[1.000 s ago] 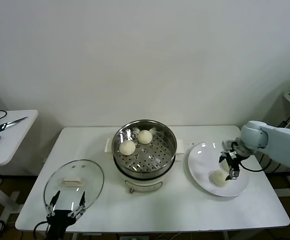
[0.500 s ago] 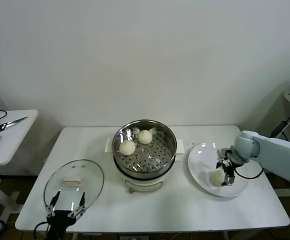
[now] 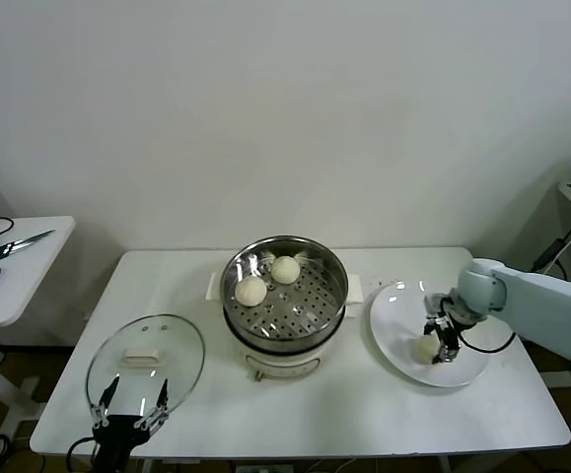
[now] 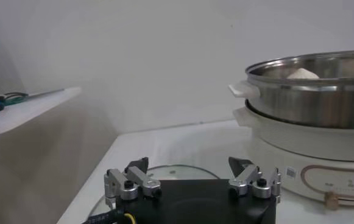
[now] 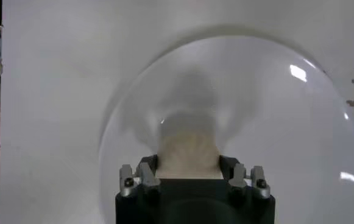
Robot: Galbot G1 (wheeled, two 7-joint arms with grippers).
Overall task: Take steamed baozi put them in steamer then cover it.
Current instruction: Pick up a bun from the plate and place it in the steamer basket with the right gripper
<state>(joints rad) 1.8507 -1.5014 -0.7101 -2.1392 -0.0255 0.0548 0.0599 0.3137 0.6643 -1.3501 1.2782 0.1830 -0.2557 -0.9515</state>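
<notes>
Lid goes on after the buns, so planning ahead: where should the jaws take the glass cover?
Grip the cream knob at the centre of the cover, coming straight down from above. The cover lies flat on the table, knob up; its rim sits too low to pinch.

Right gripper (image 5: 187,176) fingers clamp baozi (image 5: 187,146) over white plate (image 5: 274,109)

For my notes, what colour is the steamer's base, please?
Cream-white; the steamer shows it best in the left wrist view.

Pale grey-blue right arm (image 3: 536,301), black end effectors
</notes>
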